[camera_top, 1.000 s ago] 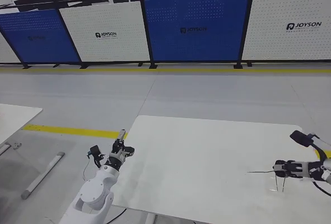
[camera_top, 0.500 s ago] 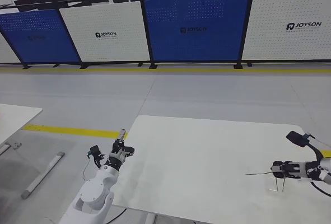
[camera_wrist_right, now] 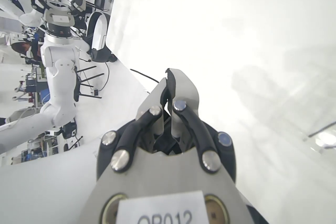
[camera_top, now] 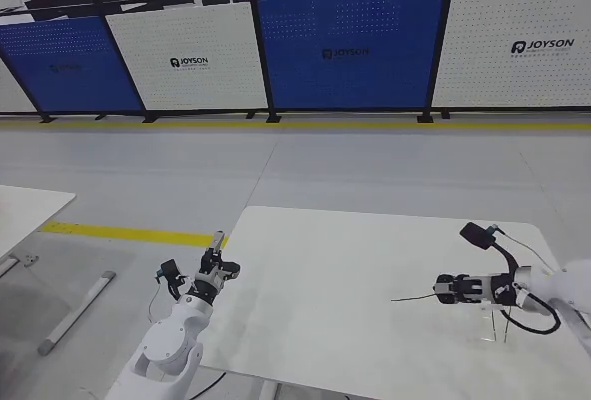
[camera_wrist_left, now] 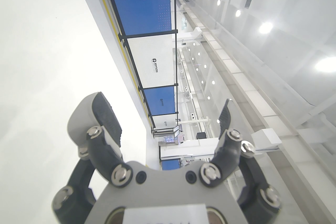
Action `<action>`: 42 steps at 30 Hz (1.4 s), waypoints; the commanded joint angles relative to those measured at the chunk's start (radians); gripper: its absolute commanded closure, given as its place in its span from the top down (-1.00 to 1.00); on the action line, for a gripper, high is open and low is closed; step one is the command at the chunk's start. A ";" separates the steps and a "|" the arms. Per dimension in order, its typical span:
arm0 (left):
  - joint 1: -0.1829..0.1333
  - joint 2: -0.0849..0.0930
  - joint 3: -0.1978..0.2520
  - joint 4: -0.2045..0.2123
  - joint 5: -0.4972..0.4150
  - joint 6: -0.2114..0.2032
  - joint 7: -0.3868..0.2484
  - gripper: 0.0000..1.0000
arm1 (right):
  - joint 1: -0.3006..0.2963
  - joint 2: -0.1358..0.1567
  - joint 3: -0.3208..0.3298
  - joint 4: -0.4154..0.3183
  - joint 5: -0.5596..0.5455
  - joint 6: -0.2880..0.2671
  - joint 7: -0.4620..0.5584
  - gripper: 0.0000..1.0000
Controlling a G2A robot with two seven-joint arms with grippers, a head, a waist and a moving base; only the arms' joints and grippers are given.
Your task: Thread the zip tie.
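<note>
Tightly closed, the right gripper (camera_wrist_right: pixel 167 74) pinches the tie (camera_wrist_right: pixel 143 74), whose gripped end is hidden between the pads. Its free length juts out over the table (camera_top: pixel 325 270), long axis across it, tip toward the robot's left; head or tail is too thin to tell. By the table's left edge from above, the left gripper (camera_wrist_left: pixel 164 104) shows in its wrist view spread wide, holding nothing.
</note>
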 commanded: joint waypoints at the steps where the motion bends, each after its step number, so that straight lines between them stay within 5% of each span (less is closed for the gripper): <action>1: 0.000 0.000 0.000 0.000 0.000 0.000 0.000 1.00 | 0.040 -0.023 -0.050 0.061 0.034 0.001 0.001 -1.00; 15: 0.000 0.000 0.000 0.000 0.000 0.000 0.000 1.00 | 0.065 -0.036 -0.074 0.099 0.062 -0.008 0.020 -1.00; 22: 0.000 0.000 0.000 0.000 0.000 0.000 0.000 1.00 | 0.108 -0.074 -0.134 0.088 0.068 -0.084 -0.023 -1.00; 29: 0.000 0.000 0.000 0.000 0.000 0.000 0.000 1.00 | 0.151 -0.132 -0.218 0.131 0.025 -0.058 -0.233 -1.00; 42: 0.000 0.000 0.000 0.000 0.000 0.000 0.000 1.00 | 0.151 -0.132 -0.218 0.131 0.025 -0.058 -0.233 -1.00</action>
